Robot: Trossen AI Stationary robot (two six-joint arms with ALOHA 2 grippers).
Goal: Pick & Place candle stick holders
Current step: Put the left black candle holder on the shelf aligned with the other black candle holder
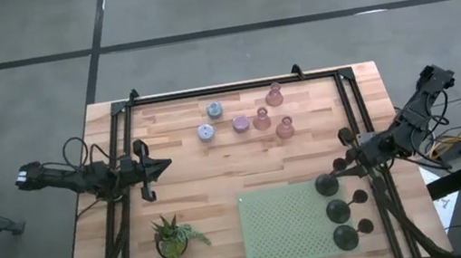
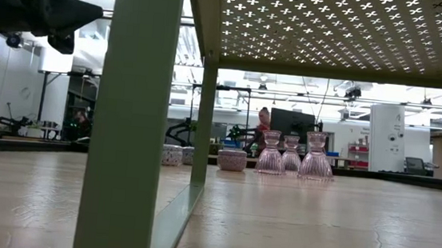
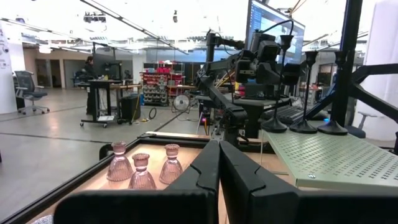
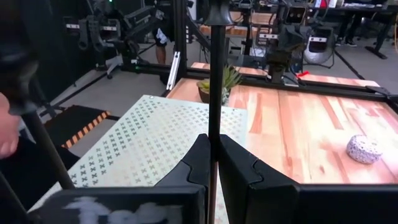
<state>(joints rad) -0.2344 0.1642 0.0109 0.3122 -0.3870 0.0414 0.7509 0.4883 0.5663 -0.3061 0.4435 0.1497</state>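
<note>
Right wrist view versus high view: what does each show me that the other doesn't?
Only the right wrist view shows the right gripper shut on a thin black stem running up between its fingers.

Only the high view shows the whole layout: three pink holders, three black holders along the right edge of the green perforated shelf, and the left gripper waiting shut over the table's left half.

Both show the shelf, the potted plant, and a speckled round holder.
</note>
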